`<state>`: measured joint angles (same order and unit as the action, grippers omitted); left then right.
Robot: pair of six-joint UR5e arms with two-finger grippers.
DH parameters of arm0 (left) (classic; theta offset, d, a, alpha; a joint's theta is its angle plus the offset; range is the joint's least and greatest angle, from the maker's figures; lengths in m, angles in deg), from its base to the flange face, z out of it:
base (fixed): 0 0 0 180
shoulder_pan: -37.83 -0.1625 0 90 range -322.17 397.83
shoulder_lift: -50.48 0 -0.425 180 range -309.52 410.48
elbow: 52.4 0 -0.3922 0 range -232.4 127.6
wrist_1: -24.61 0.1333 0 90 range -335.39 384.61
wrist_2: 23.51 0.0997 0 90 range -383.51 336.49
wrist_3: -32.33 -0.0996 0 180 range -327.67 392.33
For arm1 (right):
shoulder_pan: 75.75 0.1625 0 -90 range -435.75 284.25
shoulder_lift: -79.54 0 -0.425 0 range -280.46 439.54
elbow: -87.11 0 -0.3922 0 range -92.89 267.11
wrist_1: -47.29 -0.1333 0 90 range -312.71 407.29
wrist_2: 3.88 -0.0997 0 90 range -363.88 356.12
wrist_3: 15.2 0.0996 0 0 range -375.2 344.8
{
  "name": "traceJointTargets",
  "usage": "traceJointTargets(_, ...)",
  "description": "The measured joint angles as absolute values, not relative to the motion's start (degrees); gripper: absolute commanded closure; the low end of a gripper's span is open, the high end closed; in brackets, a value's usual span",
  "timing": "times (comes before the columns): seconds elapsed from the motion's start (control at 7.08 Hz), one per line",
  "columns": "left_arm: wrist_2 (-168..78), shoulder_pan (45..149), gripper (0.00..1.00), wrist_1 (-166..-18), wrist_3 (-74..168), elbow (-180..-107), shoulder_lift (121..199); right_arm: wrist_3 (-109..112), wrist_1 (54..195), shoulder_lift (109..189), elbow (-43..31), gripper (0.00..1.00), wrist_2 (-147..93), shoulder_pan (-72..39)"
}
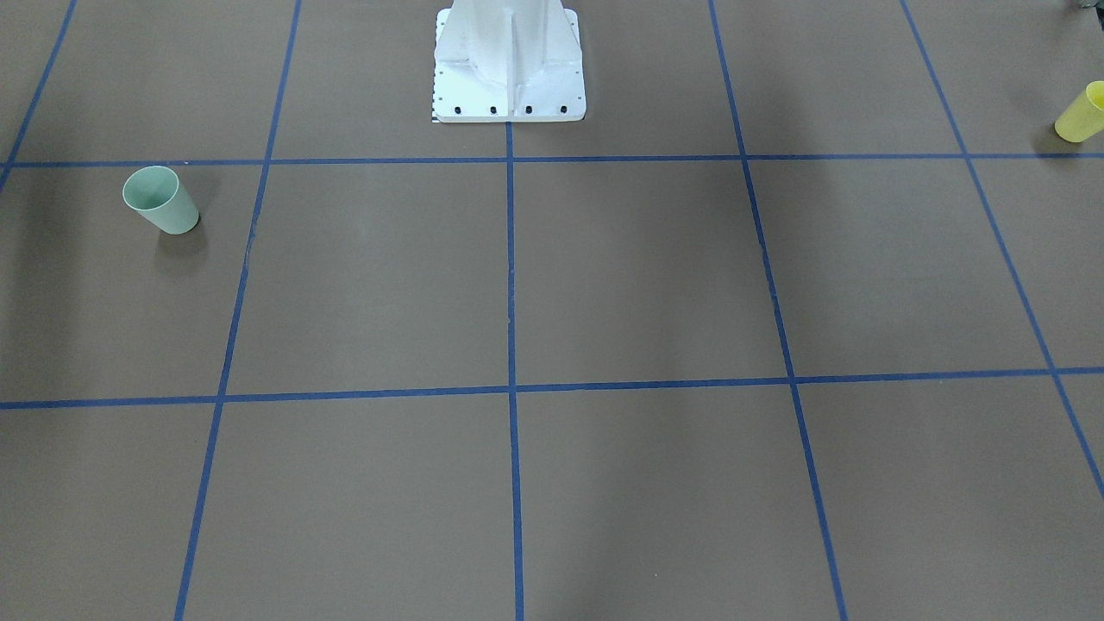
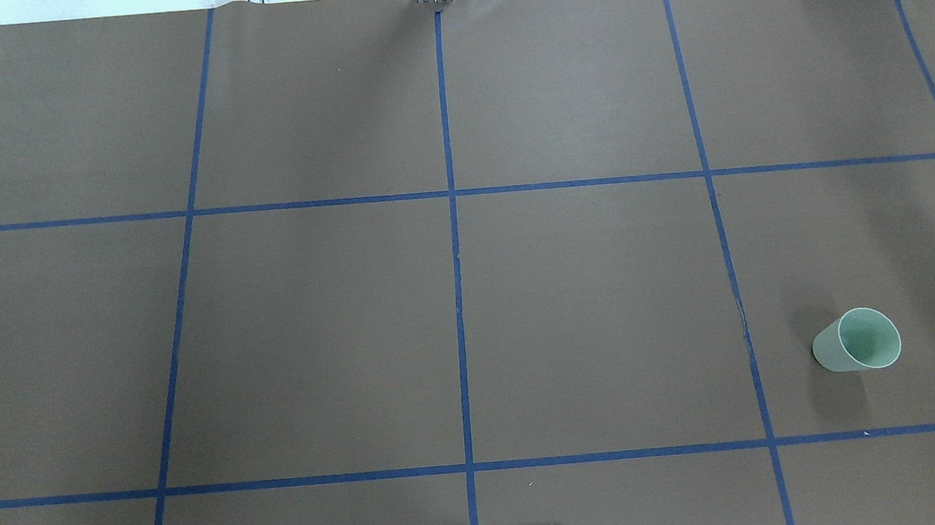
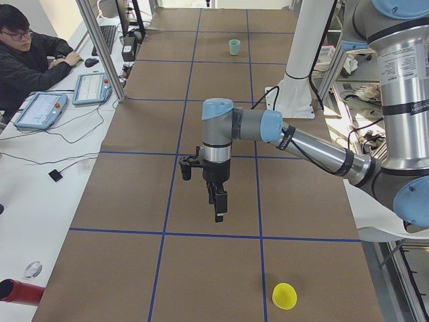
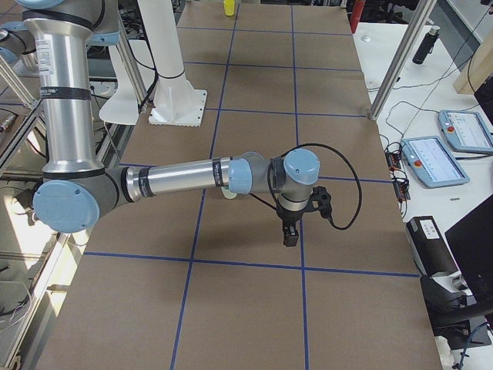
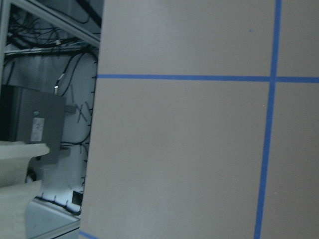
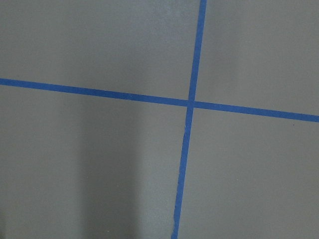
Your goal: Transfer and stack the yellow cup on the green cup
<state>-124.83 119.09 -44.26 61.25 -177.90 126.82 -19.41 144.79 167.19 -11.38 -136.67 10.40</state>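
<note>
The yellow cup stands upright, mouth up, at the table's end on my left side; it also shows in the exterior left view and far off in the exterior right view. The green cup stands upright, mouth up, on my right side, and shows too in the front-facing view and the exterior left view. My left gripper hangs above the table, well away from the yellow cup. My right gripper hangs above the table. I cannot tell whether either is open or shut. Both wrist views show brown paper and blue tape.
The white robot pedestal stands at the table's middle edge. An operator sits at a side desk with tablets. Metal frame posts stand along the table's far side. A red object lies off the table.
</note>
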Motion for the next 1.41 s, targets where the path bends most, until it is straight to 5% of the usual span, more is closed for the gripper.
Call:
traceJointTargets(0.42, -119.71, 109.17, 0.00, -43.57, 88.69, -178.90, 120.83, -18.92, 144.41, 167.58, -11.49, 0.00, -137.36, 9.74)
traceJointTargets(0.71, -115.16, 92.68, 0.00, -43.25, 115.44, -177.73, 116.13, -18.82, 144.40, 167.74, -11.19, 0.00, -138.59, 9.68)
traceJointTargets(1.41, -114.06, 68.33, 0.00, -43.50, 161.45, -161.05, 114.02, -18.96, 144.44, 167.22, -10.54, 0.00, -138.76, 8.28)
